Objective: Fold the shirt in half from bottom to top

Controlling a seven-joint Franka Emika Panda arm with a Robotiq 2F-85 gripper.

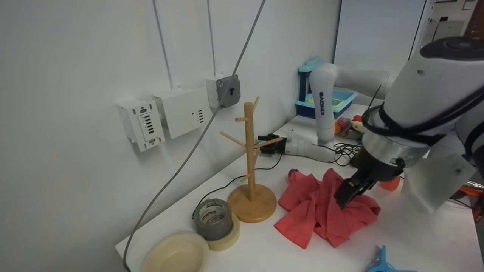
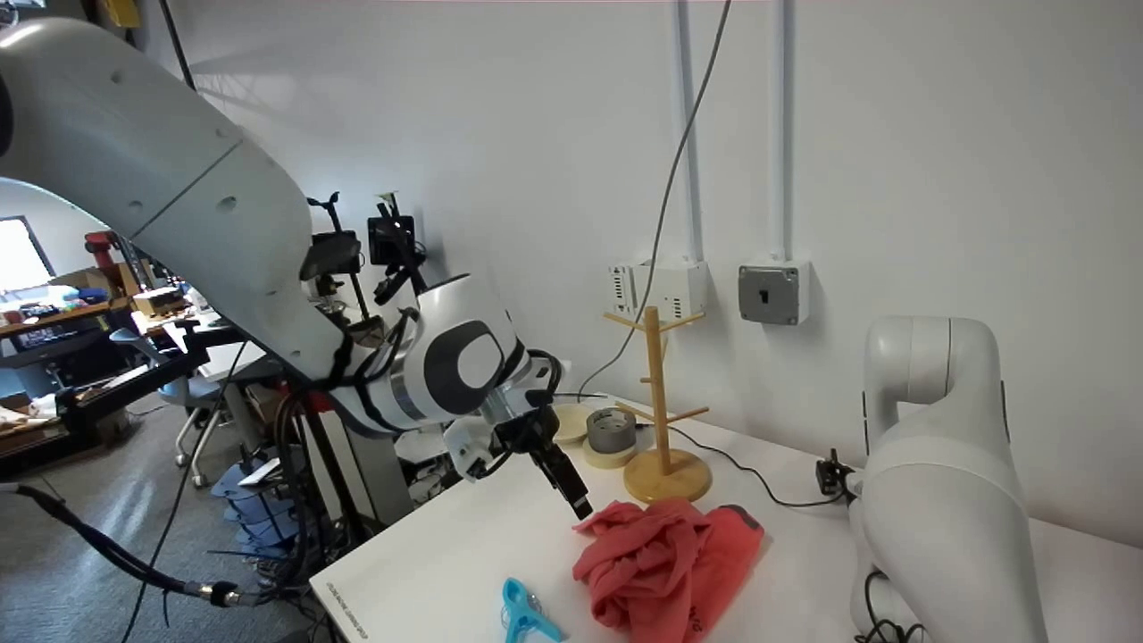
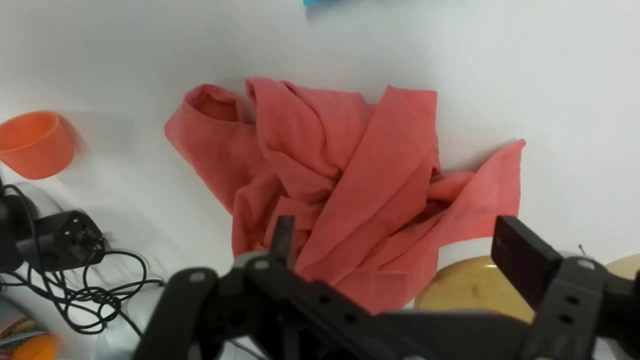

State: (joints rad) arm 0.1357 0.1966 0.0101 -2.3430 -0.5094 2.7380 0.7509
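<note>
The coral-red shirt lies crumpled in a loose heap of folds on the white table. It shows in both exterior views (image 1: 327, 215) (image 2: 656, 563). In the wrist view the shirt (image 3: 350, 175) fills the middle, with one corner pointing right towards the wooden stand's base. A dark patch shows at one edge of the shirt in both exterior views. My gripper (image 3: 396, 220) is open, its black fingers wide apart with nothing held between them. In both exterior views the gripper (image 1: 346, 198) (image 2: 580, 509) hangs tilted above the shirt, seemingly without touching it.
A wooden mug stand (image 1: 250, 158) stands close beside the shirt. Tape rolls (image 1: 214, 221) and a pale bowl (image 1: 177, 253) are past it. An orange cup (image 3: 37, 145), a blue clamp (image 2: 527, 612) and a second arm (image 2: 946, 473) with cables are around the shirt.
</note>
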